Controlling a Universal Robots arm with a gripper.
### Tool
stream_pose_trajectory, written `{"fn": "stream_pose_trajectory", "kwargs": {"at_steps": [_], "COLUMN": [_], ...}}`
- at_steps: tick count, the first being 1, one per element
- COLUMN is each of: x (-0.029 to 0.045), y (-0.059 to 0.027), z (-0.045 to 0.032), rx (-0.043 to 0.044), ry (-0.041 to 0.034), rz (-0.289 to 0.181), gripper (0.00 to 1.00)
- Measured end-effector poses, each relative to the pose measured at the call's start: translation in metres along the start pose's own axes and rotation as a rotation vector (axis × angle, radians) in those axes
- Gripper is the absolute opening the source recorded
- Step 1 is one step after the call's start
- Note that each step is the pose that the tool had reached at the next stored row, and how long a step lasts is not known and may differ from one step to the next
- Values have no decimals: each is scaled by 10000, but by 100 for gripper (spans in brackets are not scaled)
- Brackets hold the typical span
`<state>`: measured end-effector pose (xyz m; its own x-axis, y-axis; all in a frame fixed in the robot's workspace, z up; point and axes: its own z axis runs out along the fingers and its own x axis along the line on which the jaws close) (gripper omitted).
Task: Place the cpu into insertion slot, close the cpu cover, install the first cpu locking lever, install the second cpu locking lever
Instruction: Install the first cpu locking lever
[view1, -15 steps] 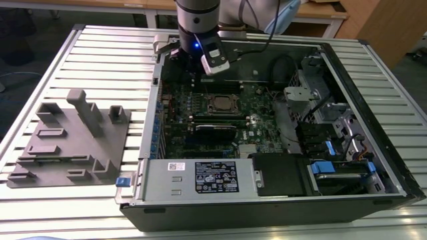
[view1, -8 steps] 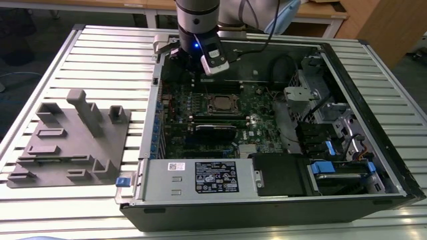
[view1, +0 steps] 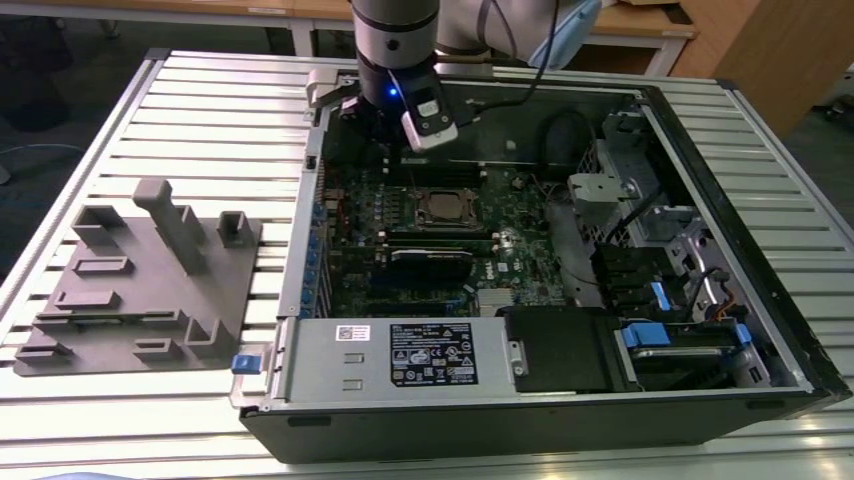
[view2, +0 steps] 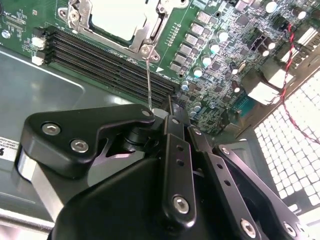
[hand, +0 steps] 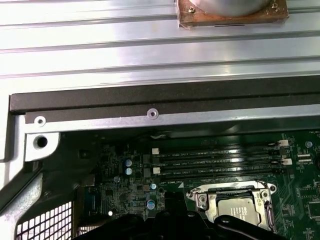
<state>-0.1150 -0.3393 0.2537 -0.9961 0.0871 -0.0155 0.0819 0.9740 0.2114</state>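
Observation:
The insertion slot (view1: 441, 208) sits mid-board on the green motherboard inside the open case. The cpu (hand: 240, 210), silvery on top (view2: 117, 15), lies in it. The cpu cover (hand: 227, 190) is down around the chip as a metal frame (view2: 145, 37). One thin wire locking lever (view2: 148, 80) stands up from the socket corner, and its free end meets my fingertips. My gripper (view2: 167, 114) is shut. It hangs just beyond the socket's far side (view1: 384, 140), by the memory slots. The lever is not clamped.
Black memory slots (view2: 100, 60) run between the socket and the case wall (hand: 150, 100). A grey fixture block (view1: 140, 275) stands on the slatted table at the exterior view's left. The labelled power supply (view1: 400, 352) and drive bays (view1: 667, 300) fill the case's near and right sides.

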Motion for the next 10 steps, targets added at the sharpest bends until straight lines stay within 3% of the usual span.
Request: {"fn": "stream_pose_trajectory", "kwargs": {"at_steps": [7,10], "x": [-11,-10], "y": [12,19], "z": [23,28], "rx": [-18,-76], "ry": [2,6], "rz": [1,1], "gripper": [11,11]}}
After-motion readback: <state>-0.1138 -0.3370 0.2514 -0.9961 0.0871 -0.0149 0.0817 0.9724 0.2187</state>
